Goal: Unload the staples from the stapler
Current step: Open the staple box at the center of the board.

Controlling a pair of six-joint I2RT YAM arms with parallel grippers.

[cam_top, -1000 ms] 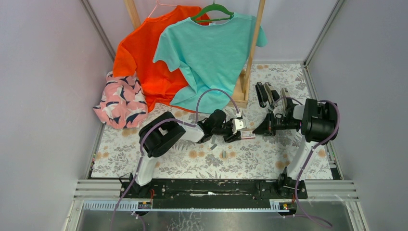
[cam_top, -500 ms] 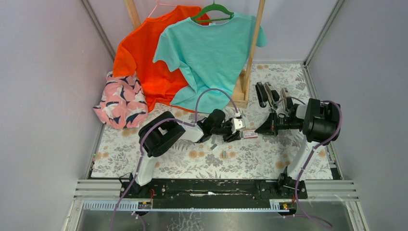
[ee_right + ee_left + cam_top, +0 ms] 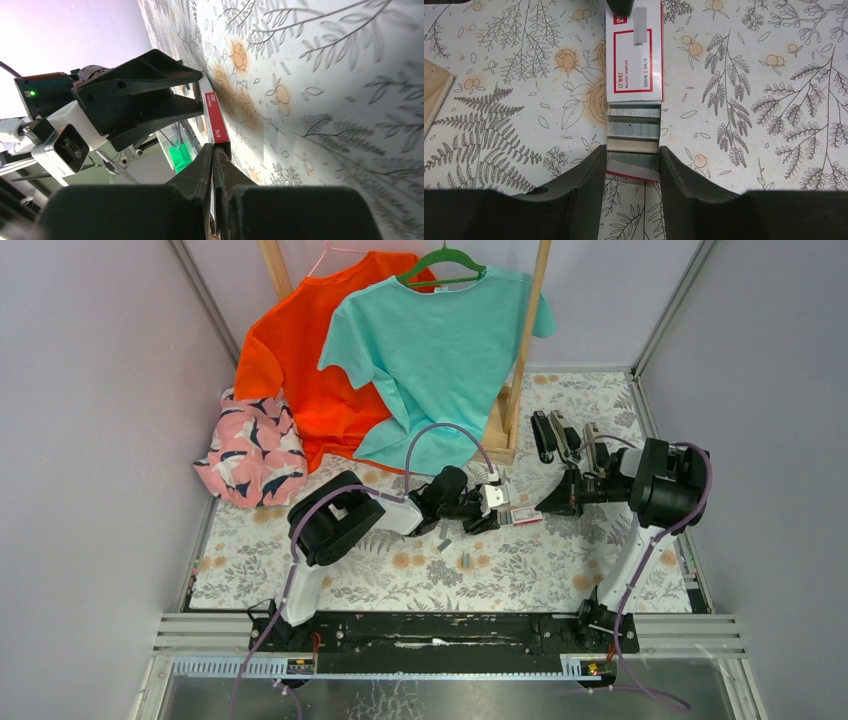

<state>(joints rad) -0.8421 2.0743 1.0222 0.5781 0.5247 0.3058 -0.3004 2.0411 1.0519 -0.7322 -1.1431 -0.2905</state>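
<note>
Looks like you're on the box bit right now, not the stapler itself. Your left gripper (image 3: pixel 631 155) is clamped narrow on the pulled-out tray (image 3: pixel 632 145), and the staples (image 3: pixel 634 129) lie in rows inside it. Your right gripper (image 3: pixel 214 148) is pinched tight on the far end of the sleeve (image 3: pixel 634 60). The staplers (image 3: pixel 562 437) sit at the back right, by the wooden rack foot (image 3: pixel 500 435), with neither arm on them. I'd guess the next move is a straight slide along the sleeve, so keep that tray flat or the strips will spill.
</note>
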